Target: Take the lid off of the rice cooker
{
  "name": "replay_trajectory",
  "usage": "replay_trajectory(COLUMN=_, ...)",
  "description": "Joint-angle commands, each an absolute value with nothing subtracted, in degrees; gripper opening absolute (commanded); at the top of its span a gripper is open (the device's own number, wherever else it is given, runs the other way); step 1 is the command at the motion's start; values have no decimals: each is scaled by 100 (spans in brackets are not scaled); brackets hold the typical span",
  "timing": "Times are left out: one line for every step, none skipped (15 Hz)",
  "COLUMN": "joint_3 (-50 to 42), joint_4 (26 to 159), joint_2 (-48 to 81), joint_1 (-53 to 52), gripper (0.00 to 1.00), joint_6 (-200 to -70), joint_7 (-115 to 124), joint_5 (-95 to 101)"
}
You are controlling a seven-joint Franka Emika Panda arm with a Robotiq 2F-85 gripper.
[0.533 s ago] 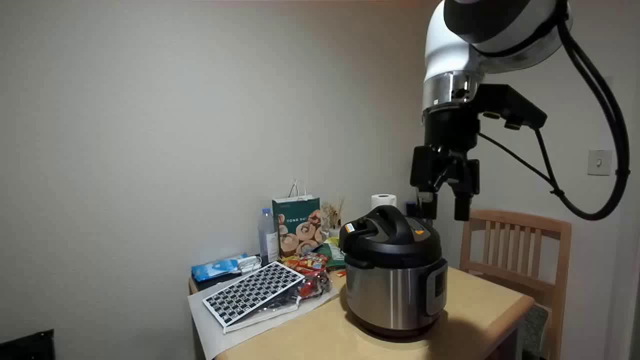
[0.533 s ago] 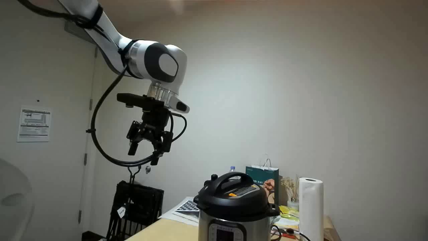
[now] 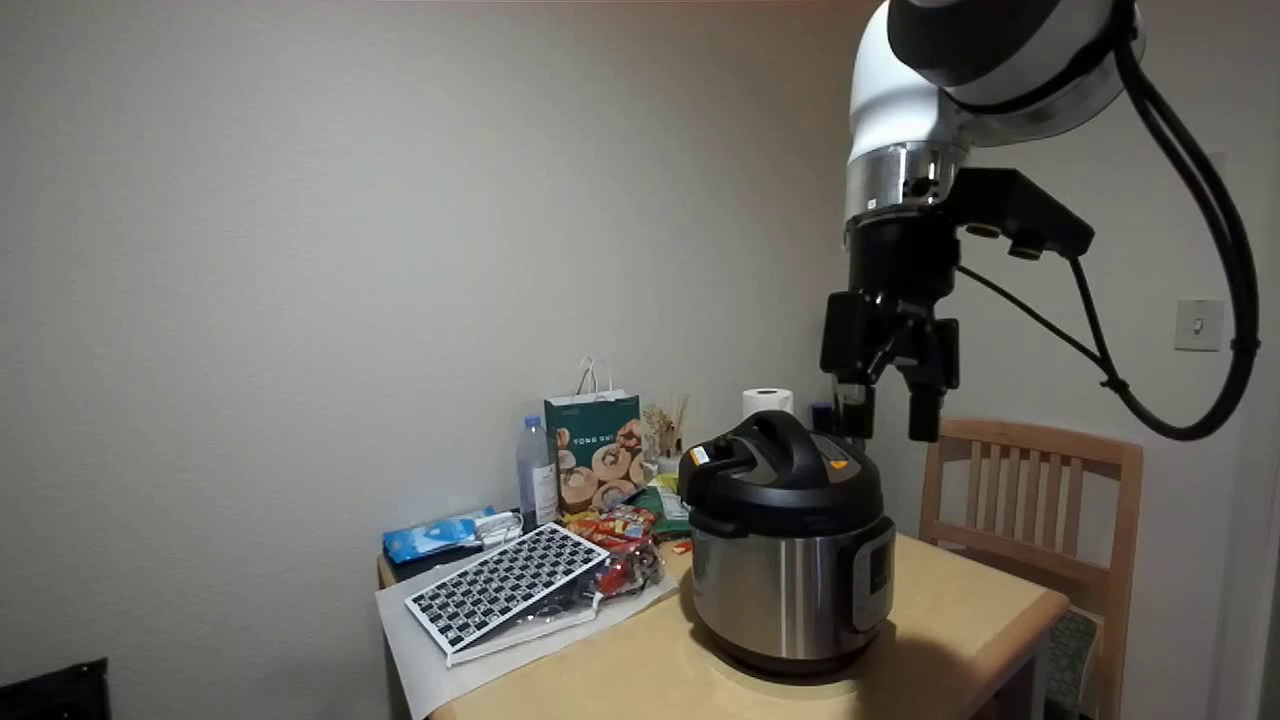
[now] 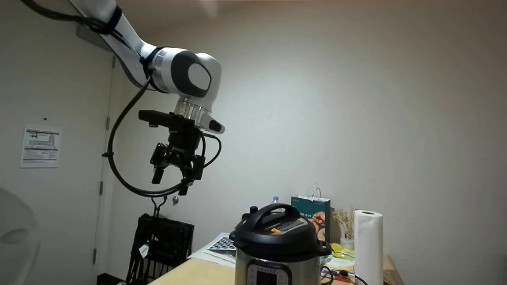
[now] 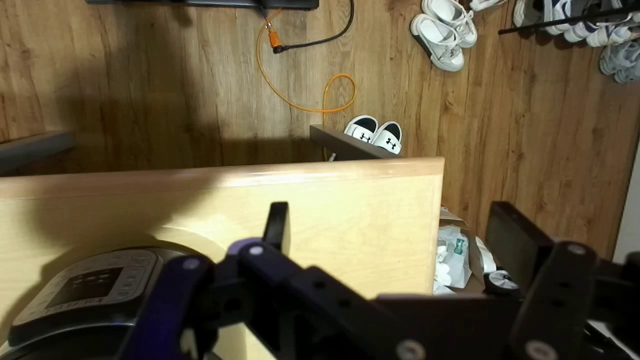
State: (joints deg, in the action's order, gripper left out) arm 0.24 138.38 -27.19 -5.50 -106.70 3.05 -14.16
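Tabletop (image 3: 620, 680): carries rice cooker (image 3: 780, 600)
Lid (image 3: 770, 512): on rice cooker; probably heavyish, stiff, smooth
End effector (image 3: 891, 425): above rice cooker, to one side; spread wide, nothing held
Lid handle (image 3: 797, 453): arches over rice cooker's top; likely best hold, pinch across

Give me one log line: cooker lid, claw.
lid: on rice cooker | rice cooker: on table | claw: open, holding nothing, apart from lid | removal: not done

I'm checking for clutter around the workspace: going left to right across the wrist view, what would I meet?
Steel-and-black cylindrical rice cooker → orange tubular cable connector → pair of white slip-on sandals with black logos → pair of white lace-up shoes → cluster of white-and-blue shoes.
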Motion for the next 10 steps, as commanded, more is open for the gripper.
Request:
replay_trajectory(joint_3=76, joint_4=13595, joint_2=-2417, joint_1=-318, gripper=100, joint_6=-10821, joint_7=310, joint_5=-1206)
replay_trajectory(joint_3=56, joint_4=13465, joint_2=-2281, joint_1=-252, gripper=100, joint_6=-10854, joint_7=268, joint_5=-1062)
replay_trajectory(joint_3=26, joint_4=13326, joint_2=-2153, joint_1=-201, gripper=100, joint_6=-10827, joint_7=207, joint_5=-935)
replay_trajectory(joint_3=3, joint_4=13103, joint_2=-1949, joint_1=-133, gripper=100, joint_6=-10694, joint_7=136, joint_5=-700)
replay_trajectory(joint_3=4, joint_4=12928, joint_2=-1790, joint_1=-67, gripper=100, joint_6=-10650, joint_7=178, joint_5=-493)
replay_trajectory(joint_3=-14, joint_4=12712, joint_2=-1595, joint_1=-11, gripper=100, joint_6=-10605, joint_7=185, joint_5=-300)
replay_trajectory(joint_3=-32, joint_4=12525, joint_2=-1425, joint_1=24, gripper=100, joint_6=-10575, joint_7=169, joint_5=-153)
replay_trajectory(joint_3=-49, joint_4=12321, joint_2=-1237, joint_1=61, gripper=100, joint_6=-10570, joint_7=217, joint_5=-60)
replay_trajectory(joint_3=-73, joint_4=12156, joint_2=-1083, joint_1=81, gripper=100, joint_6=-10587, joint_7=252, joint_5=-38)
replay_trajectory(joint_3=-81, joint_4=12032, joint_2=-967, joint_1=98, gripper=100, joint_6=-10562, joint_7=335, joint_5=-19)
